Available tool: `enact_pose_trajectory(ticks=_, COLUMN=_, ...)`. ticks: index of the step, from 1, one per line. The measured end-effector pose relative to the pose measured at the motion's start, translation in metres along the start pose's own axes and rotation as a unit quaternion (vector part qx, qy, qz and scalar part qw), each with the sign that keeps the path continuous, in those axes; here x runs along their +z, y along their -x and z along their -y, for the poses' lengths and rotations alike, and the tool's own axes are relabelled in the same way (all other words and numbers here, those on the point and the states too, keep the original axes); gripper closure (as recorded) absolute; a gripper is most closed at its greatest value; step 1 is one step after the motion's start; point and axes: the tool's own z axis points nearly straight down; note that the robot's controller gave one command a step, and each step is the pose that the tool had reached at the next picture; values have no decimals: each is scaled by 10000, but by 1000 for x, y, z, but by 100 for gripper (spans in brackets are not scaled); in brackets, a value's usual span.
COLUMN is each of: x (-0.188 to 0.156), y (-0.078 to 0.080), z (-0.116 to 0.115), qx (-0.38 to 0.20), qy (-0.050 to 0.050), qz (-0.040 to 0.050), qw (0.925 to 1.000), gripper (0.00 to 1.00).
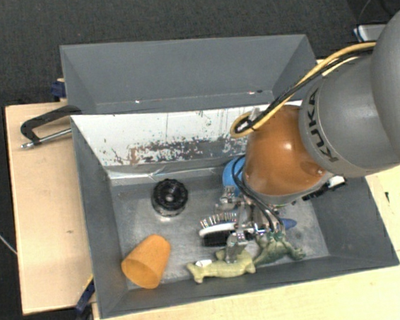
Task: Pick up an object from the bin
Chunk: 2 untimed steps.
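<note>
Gripper [248,230] low at near right of bin [99,223], likely lining up grasp. Black brush [214,231] and pale yellow toy reptile [222,268] nearest. Gripper opening: cannot tell.

cup [147,262]: front-left | round cap [170,196]: behind cup | toy figure [222,268]: front, right of cup

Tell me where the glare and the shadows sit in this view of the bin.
In the camera view, strong glare washes the bin's back wall to white along its top. In the same view, the arm's orange cover carries a soft highlight, the left wall stays darker than the floor, and the orange cup lies evenly lit.
</note>
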Motion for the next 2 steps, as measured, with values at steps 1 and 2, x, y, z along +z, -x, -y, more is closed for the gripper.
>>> enact_pose_trajectory(ticks=1, x=5, y=-1, z=4, qx=56, qy=23, qz=20, qw=10000, gripper=0)
enact_pose_trajectory(ticks=2, x=2, y=0, z=1, qx=47, qy=4, qz=-1, qw=10000, gripper=0)
